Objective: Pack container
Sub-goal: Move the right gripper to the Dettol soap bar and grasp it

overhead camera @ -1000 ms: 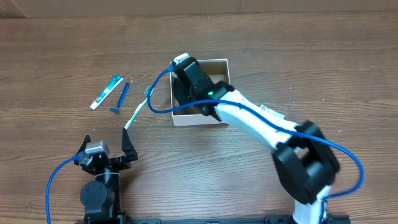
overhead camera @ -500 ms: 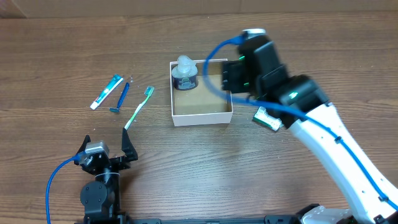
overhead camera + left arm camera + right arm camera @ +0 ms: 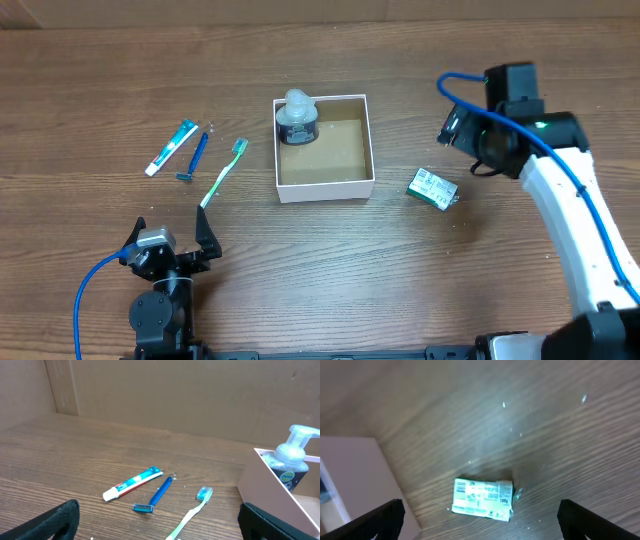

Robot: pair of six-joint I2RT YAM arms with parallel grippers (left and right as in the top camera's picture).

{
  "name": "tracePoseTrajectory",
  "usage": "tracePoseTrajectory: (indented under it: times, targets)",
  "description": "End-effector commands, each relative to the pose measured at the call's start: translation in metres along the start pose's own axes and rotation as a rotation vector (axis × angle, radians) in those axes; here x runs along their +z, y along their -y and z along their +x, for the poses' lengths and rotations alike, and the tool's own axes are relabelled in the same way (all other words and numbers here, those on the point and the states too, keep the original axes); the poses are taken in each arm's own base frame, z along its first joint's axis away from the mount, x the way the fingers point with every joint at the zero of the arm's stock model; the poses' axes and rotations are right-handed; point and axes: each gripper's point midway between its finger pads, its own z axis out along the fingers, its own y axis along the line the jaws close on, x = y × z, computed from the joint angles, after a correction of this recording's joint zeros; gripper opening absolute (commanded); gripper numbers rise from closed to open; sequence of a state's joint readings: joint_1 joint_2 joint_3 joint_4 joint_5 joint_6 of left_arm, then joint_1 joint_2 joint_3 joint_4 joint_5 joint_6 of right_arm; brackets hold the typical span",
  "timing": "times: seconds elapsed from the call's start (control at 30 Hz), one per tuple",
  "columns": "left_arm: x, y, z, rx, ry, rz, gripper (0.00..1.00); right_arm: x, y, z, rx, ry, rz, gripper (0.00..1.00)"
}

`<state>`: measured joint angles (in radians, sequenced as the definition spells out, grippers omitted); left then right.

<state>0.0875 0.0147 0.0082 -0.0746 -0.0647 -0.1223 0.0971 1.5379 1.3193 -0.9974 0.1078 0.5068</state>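
A toothpaste tube (image 3: 171, 146), blue razor (image 3: 194, 158) and green toothbrush (image 3: 222, 173) lie close together on the wooden table (image 3: 100, 80).

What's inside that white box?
Inside the container, one pump bottle stands in the far left corner. The rest is bare brown floor. The patch of floor under the bottle is covered.

- Table (image 3: 100, 80): wood-grain top, smooth, with a soft sheen under my right wrist.
- Container (image 3: 325, 190): thin white walls, matt; floor of plain brown cardboard.
- Pump bottle (image 3: 297, 118): translucent plastic head, glossy.
- Toothpaste tube (image 3: 171, 147): shiny printed plastic.
- Razor (image 3: 195, 157) and toothbrush (image 3: 224, 172): smooth plastic.
- Small packet (image 3: 482, 498): glossy printed wrapper.
- My right fingers (image 3: 380, 520): black, matt.
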Motion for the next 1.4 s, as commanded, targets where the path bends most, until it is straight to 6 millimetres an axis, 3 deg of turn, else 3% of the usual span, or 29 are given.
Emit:
tracePoseTrajectory:
  times: [0.0, 0.37, 0.57, 0.9, 1.37]
  targets:
    - [0.000, -0.001, -0.001, 0.017, 0.010, -0.004, 1.00, 0.035, 0.005, 0.019, 0.022, -0.073, 0.021, 1.00]
    - [0.000, -0.001, -0.001, 0.016, 0.010, -0.004, 1.00, 0.104, 0.013, 0.073, 0.093, -0.289, 0.064, 1.00]
    - [0.000, -0.001, -0.001, 0.016, 0.010, -0.004, 1.00, 0.109, 0.017, 0.087, 0.076, -0.328, 0.066, 1.00]
    - [0.000, -0.001, -0.001, 0.016, 0.010, -0.004, 1.00, 0.112, -0.015, 0.081, -0.064, -0.296, -0.077, 1.00]
    - [0.000, -0.001, -0.001, 0.016, 0.010, -0.004, 1.00, 0.144, -0.001, 0.107, -0.061, -0.355, -0.038, 1.00]
